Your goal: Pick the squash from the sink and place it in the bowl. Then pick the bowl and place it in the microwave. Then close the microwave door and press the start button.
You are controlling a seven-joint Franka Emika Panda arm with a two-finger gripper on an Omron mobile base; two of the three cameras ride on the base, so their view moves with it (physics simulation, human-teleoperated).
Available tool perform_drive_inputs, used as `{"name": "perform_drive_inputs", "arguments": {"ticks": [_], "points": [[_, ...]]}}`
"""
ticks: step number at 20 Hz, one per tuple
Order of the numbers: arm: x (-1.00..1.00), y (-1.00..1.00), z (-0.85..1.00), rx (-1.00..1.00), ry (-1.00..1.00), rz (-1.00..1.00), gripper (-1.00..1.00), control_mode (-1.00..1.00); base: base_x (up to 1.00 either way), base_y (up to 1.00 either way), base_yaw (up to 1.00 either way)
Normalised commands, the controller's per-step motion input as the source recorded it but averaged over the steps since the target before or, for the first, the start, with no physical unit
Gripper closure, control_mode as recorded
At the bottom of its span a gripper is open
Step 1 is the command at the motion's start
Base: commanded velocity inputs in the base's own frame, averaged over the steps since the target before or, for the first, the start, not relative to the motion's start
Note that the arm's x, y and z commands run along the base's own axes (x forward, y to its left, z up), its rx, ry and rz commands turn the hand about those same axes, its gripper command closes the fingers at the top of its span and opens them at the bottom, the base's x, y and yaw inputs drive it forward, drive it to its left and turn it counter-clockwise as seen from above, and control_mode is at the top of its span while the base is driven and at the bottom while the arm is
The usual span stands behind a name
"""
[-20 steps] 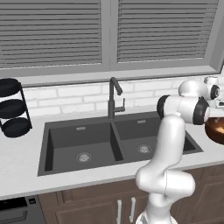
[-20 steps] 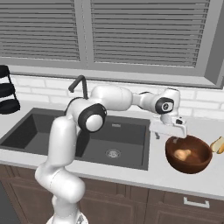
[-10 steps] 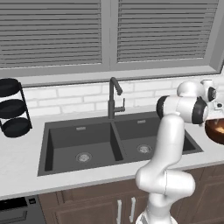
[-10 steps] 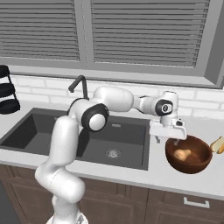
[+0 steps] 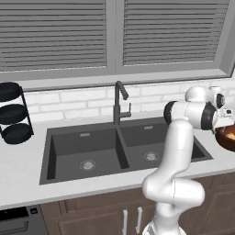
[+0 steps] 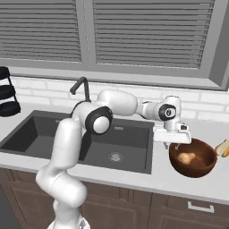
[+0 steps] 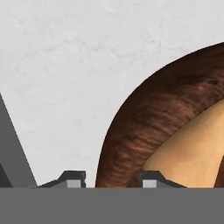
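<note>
The reddish-brown bowl (image 6: 193, 169) stands on the white counter right of the sink (image 6: 40, 134), and the tan squash (image 6: 185, 157) lies inside it. My gripper (image 6: 172, 144) points down over the bowl's left rim. In the hand view its fingertips (image 7: 72, 177) straddle that rim: one outside over the counter, the other inside the bowl (image 7: 140, 127) beside the squash (image 7: 192, 148), with the wall nearly filling the gap. From the left base view the gripper (image 5: 225, 125) hangs at the bowl (image 5: 227, 139). The microwave and its door are out of view.
A tall dark faucet (image 5: 120, 103) rises behind the double sink (image 5: 82, 147). A black tiered rack (image 5: 13, 112) stands at the far left on the counter. A yellowish item (image 6: 223, 148) lies just right of the bowl. The window ledge runs behind.
The hand has come down and a little left onto the bowl's left rim, and its jaws have narrowed from wide open around the rim. Bowl and squash have not moved.
</note>
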Motion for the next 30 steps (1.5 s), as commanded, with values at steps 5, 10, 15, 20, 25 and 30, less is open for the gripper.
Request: {"name": "perform_drive_inputs", "arguments": {"ticks": [5, 10, 15, 20, 25, 30], "points": [[0.00, 0.00, -0.01, 0.00, 0.03, 0.08, 1.00, -1.00, 0.00, 0.00, 0.00], [-0.27, 0.32, 0.11, -0.03, 0.01, 0.01, 1.00, -1.00, 0.00, 0.00, 0.00], [-0.72, 0.30, 0.18, -0.03, -0.25, 0.05, 1.00, -1.00, 0.00, 0.00, 0.00], [-0.65, 0.11, 0.85, -0.08, -0.24, 0.27, 1.00, -1.00, 0.00, 0.00, 0.00], [-0.47, 0.05, 0.93, -0.13, 0.02, 0.50, 1.00, -1.00, 0.00, 0.00, 0.00], [-0.22, 0.24, 0.99, -0.12, 0.21, 0.53, 1.00, -1.00, 0.00, 0.00, 0.00]]}}
